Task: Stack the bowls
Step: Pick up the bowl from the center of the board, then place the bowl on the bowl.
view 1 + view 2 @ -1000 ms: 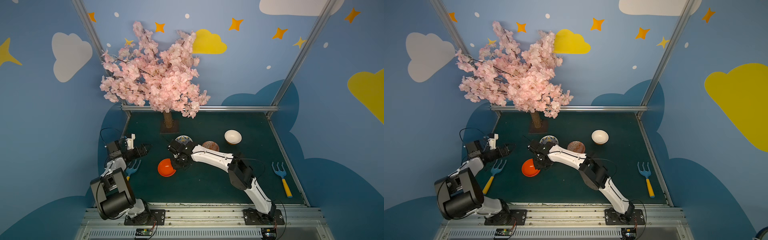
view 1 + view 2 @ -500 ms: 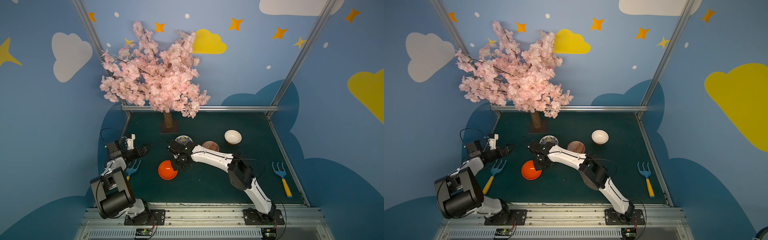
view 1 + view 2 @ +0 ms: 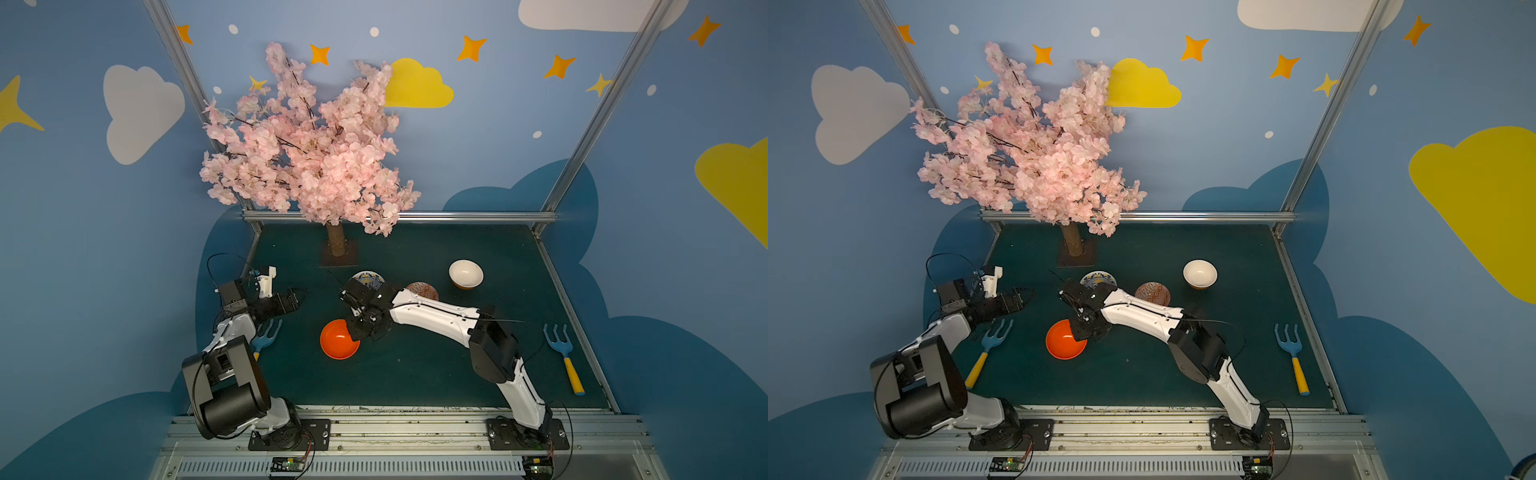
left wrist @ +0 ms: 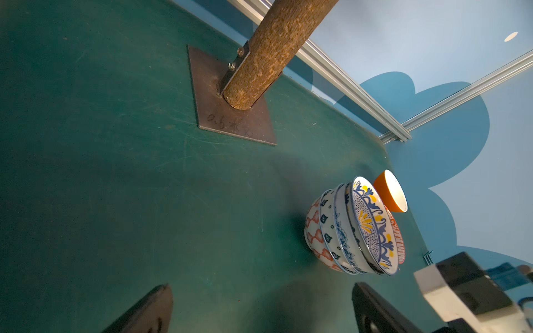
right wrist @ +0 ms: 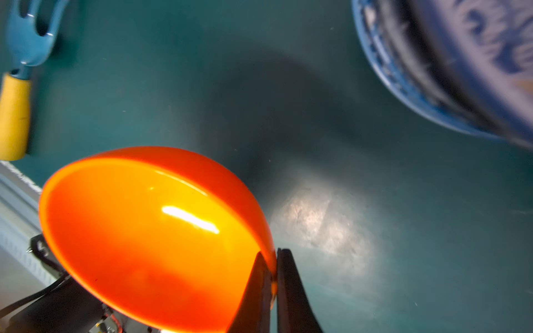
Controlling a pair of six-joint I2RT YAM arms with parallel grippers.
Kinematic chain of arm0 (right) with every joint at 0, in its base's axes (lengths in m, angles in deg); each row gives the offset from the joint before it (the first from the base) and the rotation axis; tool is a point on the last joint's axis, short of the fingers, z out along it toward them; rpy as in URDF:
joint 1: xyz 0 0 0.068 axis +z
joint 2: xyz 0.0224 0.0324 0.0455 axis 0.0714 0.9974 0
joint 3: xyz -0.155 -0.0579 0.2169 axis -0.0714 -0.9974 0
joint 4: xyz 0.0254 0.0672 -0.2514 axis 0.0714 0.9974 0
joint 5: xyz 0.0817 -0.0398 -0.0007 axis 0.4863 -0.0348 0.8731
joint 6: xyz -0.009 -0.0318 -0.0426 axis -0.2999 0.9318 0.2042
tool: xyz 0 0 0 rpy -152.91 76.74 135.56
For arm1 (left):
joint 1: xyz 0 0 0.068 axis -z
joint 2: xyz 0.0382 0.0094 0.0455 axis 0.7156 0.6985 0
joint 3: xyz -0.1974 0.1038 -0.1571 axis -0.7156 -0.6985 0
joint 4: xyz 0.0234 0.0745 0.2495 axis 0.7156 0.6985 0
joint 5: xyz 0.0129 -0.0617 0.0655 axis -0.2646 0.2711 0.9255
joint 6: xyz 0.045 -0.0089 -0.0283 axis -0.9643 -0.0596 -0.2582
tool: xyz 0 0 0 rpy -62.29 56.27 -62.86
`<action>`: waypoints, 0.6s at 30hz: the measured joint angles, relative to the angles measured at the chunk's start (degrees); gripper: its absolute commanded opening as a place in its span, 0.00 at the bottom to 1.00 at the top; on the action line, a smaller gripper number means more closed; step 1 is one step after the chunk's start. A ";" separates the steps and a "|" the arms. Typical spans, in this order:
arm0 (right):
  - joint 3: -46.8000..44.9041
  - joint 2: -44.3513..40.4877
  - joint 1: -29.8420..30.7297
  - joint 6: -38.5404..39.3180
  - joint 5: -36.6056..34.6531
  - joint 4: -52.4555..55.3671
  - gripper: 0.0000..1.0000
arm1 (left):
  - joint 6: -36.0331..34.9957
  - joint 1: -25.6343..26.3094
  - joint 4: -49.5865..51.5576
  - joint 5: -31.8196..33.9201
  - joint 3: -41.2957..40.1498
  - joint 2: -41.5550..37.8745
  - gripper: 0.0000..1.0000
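The right gripper (image 5: 274,259) is clamped on the rim of the orange bowl (image 5: 144,236), one jaw inside and one outside. The bowl is tilted, near the middle of the surface (image 3: 415,374) and somewhat toward its front edge. The stack (image 3: 365,277) of several nested patterned bowls (a yellow-and-blue one on top) stands just behind that gripper, toward the back edge near the tree's base plate (image 3: 338,259) — so the carry looks short: up, straight back, then down into the top bowl. The left gripper (image 3: 301,296) hangs open and empty by the left edge — the move falls to the right arm.
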 measured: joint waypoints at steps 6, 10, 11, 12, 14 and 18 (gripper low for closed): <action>-3.65 -6.16 -0.13 0.79 -0.85 -0.13 0.00 | -1.27 1.38 0.13 0.31 -0.20 -1.36 1.00; -7.08 -10.25 -0.79 0.92 -1.38 -0.13 0.00 | -2.25 2.45 0.35 0.46 -0.52 -2.10 1.00; -7.87 -11.17 -1.03 1.03 -1.42 -0.11 0.00 | -2.49 2.71 0.42 0.55 -0.59 -2.25 1.00; -8.44 -11.91 -1.29 1.05 -1.49 -0.11 0.00 | -2.71 2.95 0.59 0.61 -0.59 -2.36 1.00; -9.75 -13.46 -2.14 1.05 -1.55 -0.20 0.00 | -3.13 3.41 0.81 0.83 -0.59 -2.64 1.00; -11.74 -16.13 -4.26 1.05 -1.70 -0.20 0.00 | -3.93 4.24 1.16 1.38 -0.61 -3.15 1.00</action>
